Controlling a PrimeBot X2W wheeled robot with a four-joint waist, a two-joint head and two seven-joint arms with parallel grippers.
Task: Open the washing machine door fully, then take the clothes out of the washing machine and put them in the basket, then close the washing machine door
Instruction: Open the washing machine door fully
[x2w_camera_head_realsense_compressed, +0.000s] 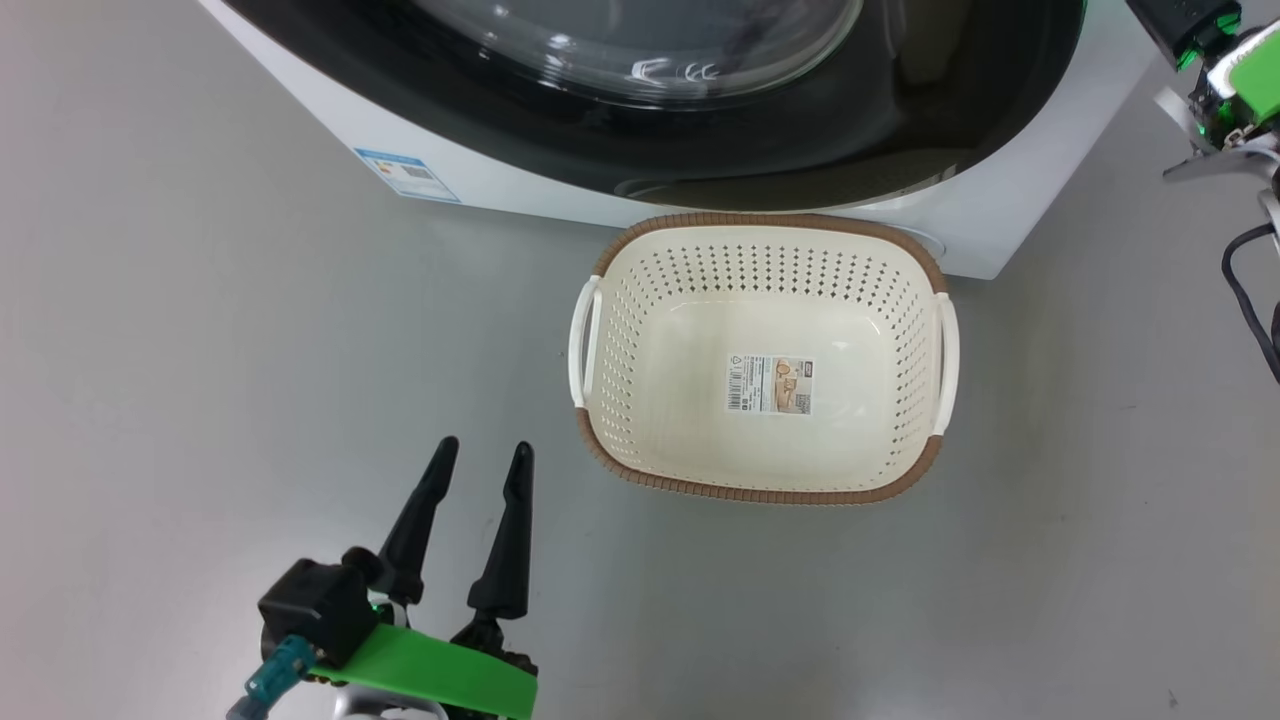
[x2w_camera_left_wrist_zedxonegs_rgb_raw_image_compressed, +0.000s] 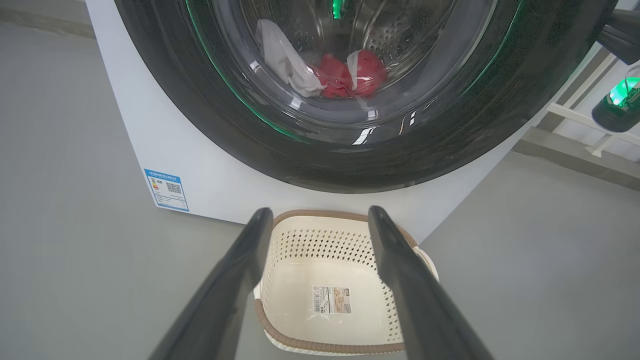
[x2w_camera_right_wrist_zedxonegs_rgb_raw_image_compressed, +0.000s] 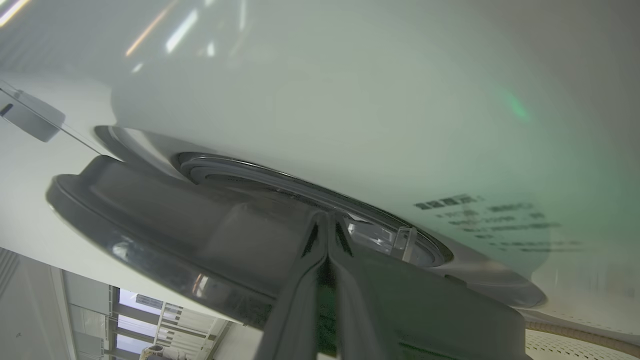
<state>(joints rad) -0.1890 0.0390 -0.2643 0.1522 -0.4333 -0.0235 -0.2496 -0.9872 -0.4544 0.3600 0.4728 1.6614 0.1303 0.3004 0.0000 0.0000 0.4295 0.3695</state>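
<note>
Basket (x2w_camera_head_realsense_compressed: 760, 494) sits empty on the grey floor (x2w_camera_head_realsense_compressed: 200, 400), right against the front of the washing machine (x2w_camera_head_realsense_compressed: 500, 185). I see the clothes (x2w_camera_left_wrist_zedxonegs_rgb_raw_image_compressed: 345, 80), red and white, in the drum through the glass of the washing machine door (x2w_camera_head_realsense_compressed: 480, 95). My left gripper (x2w_camera_head_realsense_compressed: 483, 448) hovers left of the basket, fingers spread, holding nothing. My right gripper (x2w_camera_right_wrist_zedxonegs_rgb_raw_image_compressed: 327, 217) has its fingers pressed together, tips at the door's dark rim.
</note>
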